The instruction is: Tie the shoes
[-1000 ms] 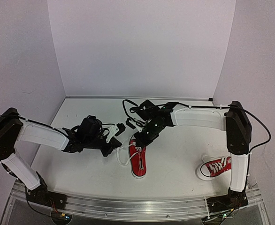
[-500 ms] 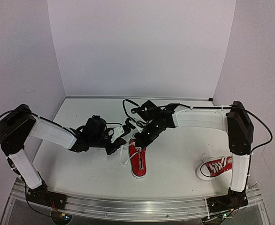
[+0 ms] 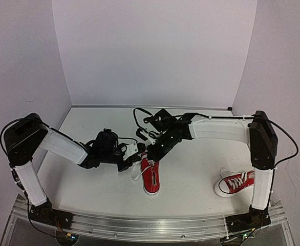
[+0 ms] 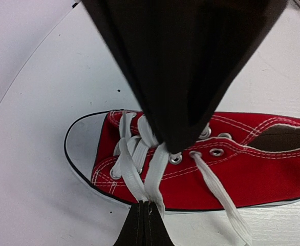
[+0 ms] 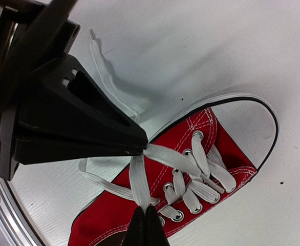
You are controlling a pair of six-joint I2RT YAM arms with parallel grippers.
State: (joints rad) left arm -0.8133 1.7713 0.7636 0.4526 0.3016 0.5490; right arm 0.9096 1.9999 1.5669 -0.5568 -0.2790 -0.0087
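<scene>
Centre of top view congested: left gripper (image 3: 133, 155) and right gripper (image 3: 149, 152) meet tip to tip above the centre sneaker (image 3: 151, 178), each pinching laces (image 5: 168, 158) strung taut from the eyelets. Left arm (image 3: 63, 146) and right arm (image 3: 216, 129) bar the middle band. Second sneaker (image 3: 235, 183) occupies lower right, beside the right arm's upright link. Bare tabletop (image 3: 99, 192): lower left, lower centre, strip under back wall (image 3: 155, 51).

White-shelled arms (image 3: 216, 129) have black joints (image 3: 260, 139), cables (image 3: 294, 145) and a wedge-shaped left end effector (image 5: 137, 145).
</scene>
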